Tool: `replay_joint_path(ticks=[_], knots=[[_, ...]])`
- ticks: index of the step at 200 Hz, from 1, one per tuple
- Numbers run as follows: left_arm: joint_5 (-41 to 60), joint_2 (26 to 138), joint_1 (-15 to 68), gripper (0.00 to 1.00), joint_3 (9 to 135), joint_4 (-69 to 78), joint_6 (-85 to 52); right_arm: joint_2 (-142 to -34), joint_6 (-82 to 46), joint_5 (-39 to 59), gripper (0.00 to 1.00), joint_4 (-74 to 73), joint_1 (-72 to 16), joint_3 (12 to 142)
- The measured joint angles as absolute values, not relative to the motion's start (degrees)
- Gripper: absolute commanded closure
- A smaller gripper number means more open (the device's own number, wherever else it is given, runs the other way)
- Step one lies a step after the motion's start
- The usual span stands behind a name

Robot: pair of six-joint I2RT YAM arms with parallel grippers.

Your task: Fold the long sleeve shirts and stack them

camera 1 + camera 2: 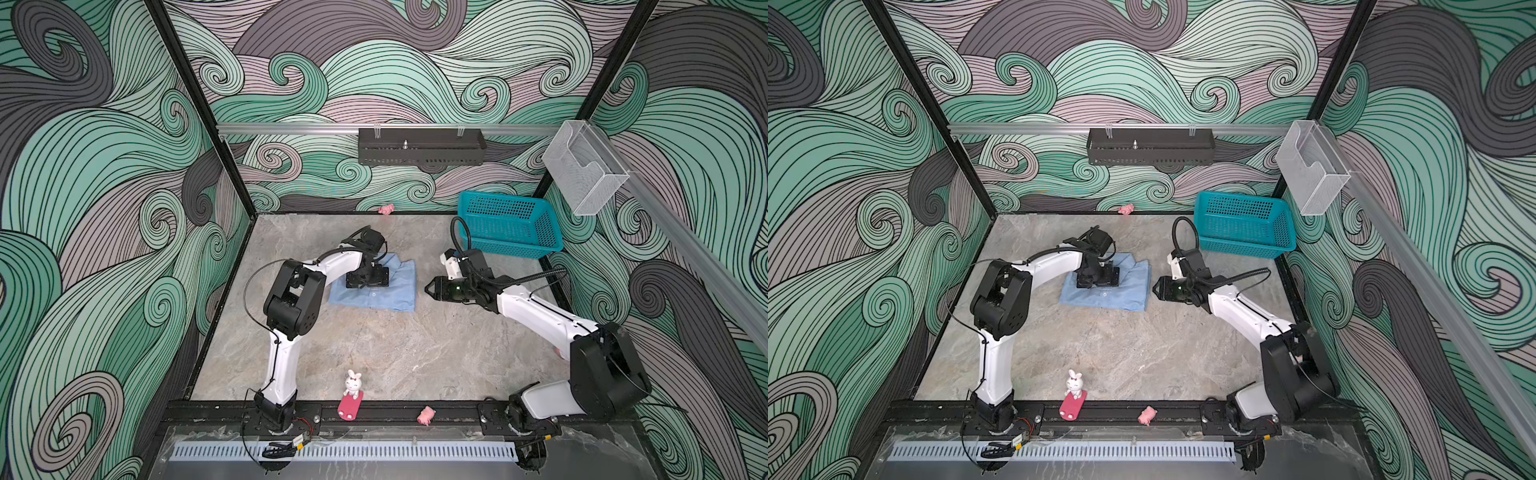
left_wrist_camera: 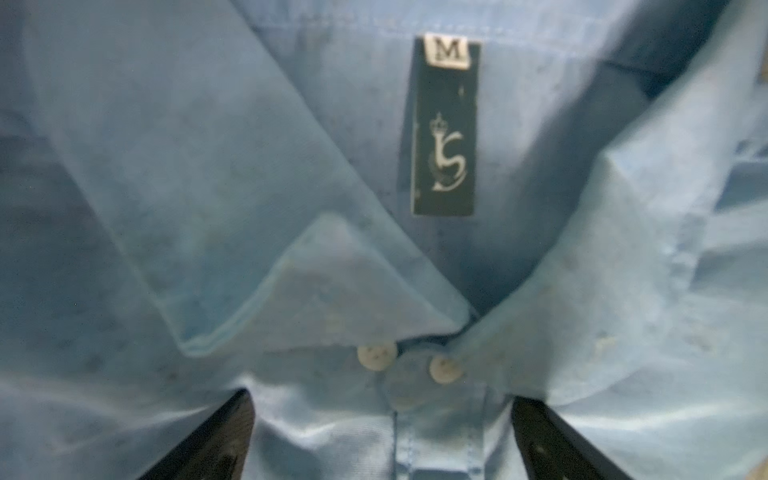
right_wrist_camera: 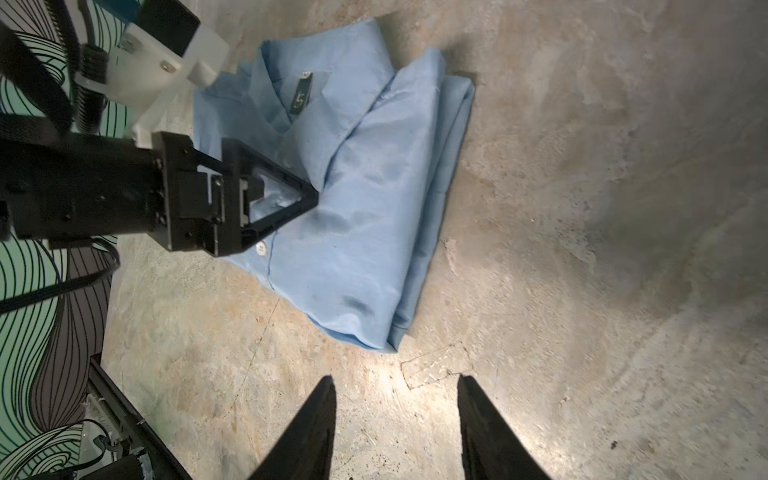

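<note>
Light blue cloth, the folded shirt (image 1: 395, 293), lies on the worktop (image 1: 374, 357). Just right of the shirt, not touching it, the jaws of the right arm (image 1: 540, 316) stand partly open and empty. Over the shirt's buttoned front the jaws of the left arm (image 1: 332, 266) are wide open.

Both top views: cam high at the front, looking steeply down and back. The table (image 1: 374, 353) fills mid-frame, far off, w/ nearly the same scene in each. Left wrist cam: v. close above the shirt (image 2: 187, 187), neck label (image 2: 444, 124) upper centre. Right wrist cam: farther back, facing down along the table to the same shirt, upper centre of frame, w/ the left gripper (image 3: 301, 193) at frame left.
</note>
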State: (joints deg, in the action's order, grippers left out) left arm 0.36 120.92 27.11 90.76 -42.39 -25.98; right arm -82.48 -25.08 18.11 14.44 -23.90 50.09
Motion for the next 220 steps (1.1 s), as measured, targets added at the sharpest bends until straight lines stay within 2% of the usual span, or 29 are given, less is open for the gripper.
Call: replay_joint_path(ticks=[82,126,185,220], knots=[[-6.5,134.4,14.5,0.05,113.3,-58.5,-13.1,-81.2,-25.1,20.2,0.53,14.0,-20.8,48.4],[-8.5,143.7,5.6,0.04,130.7,-65.1,-9.0,-79.0,-25.6,21.0,0.54,14.0,-20.0,48.4],[-7.3,151.1,-3.3,0.02,143.5,-61.6,-6.7,-80.5,-25.9,21.3,0.55,14.8,-20.0,48.7],[-4.7,151.4,-4.8,0.02,145.0,-57.6,-5.5,-81.0,-26.0,19.8,0.55,15.5,-20.0,48.9]])
